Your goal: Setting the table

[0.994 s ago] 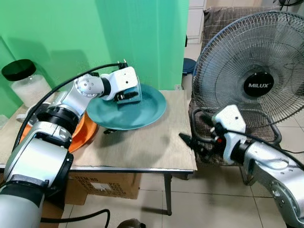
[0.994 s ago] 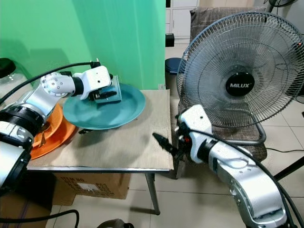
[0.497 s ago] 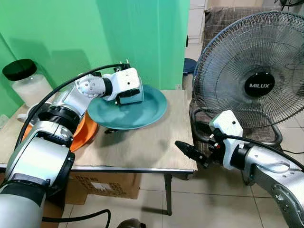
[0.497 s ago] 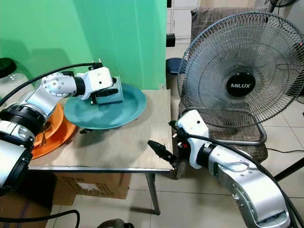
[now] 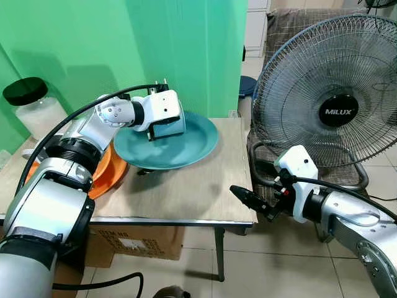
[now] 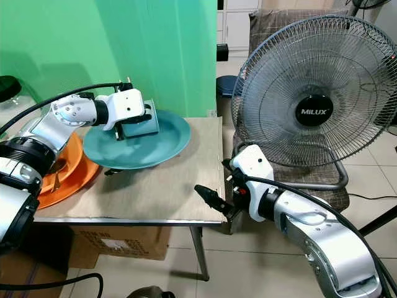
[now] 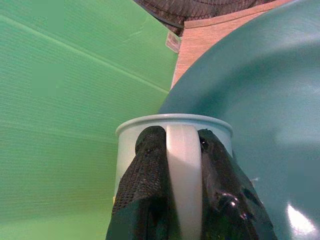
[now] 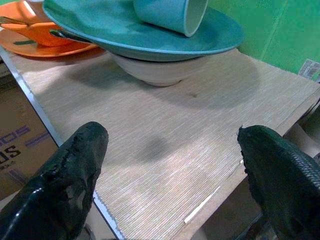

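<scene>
My left gripper is shut on the handle of a light teal mug. It holds the mug tilted on its side just over a wide teal plate. The left wrist view has both black fingers clamped on the pale handle. That plate rests on a white bowl on the small wooden table. An orange plate with cutlery lies to the left. My right gripper hangs open at the table's front right corner, with nothing between its fingers.
A large standing fan is close on the right, behind my right arm. A black-lidded jar sits at the far left. A green wall backs the table, and a cardboard box sits under it.
My right gripper has dropped and reached left to the table's front corner, then held. My left gripper has turned the mug a little over the plate.
</scene>
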